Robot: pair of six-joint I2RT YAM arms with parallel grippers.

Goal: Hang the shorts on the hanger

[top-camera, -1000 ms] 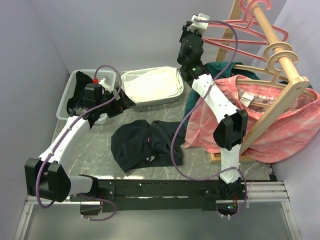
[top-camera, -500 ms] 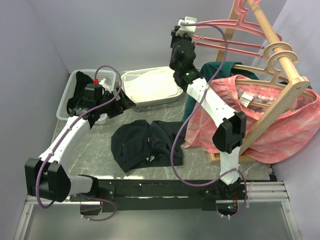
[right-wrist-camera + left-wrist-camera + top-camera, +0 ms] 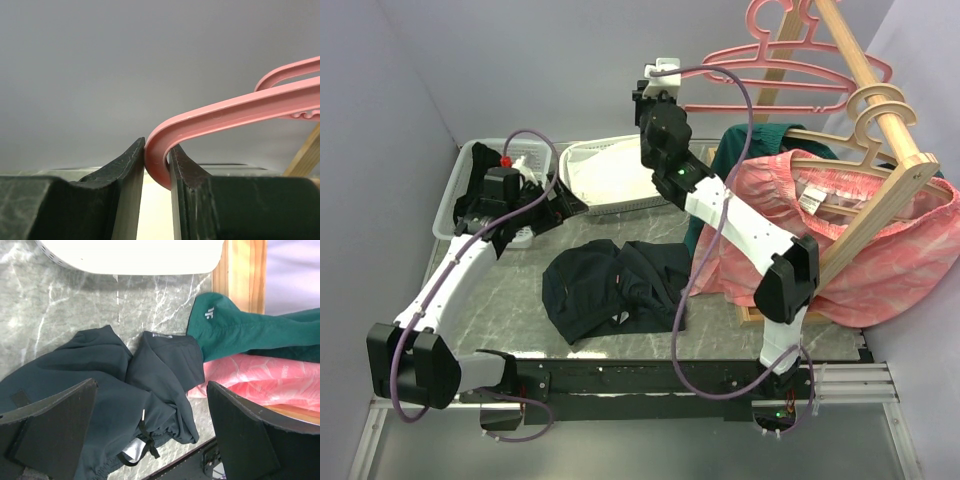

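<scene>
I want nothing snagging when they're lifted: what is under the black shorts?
The shorts lie crumpled directly on the marble table, and marble shows around most of their edges. Whatever might sit beneath the folds is covered by the fabric, so it cannot be seen.

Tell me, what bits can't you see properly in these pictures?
Right wrist view: most of the hanger runs off the right edge, beyond the right gripper.
Left wrist view: fingers of the left gripper cover parts of the shorts; the bottom edge cuts them off.
Top view: the pink shirt covers much of the green garment.
</scene>
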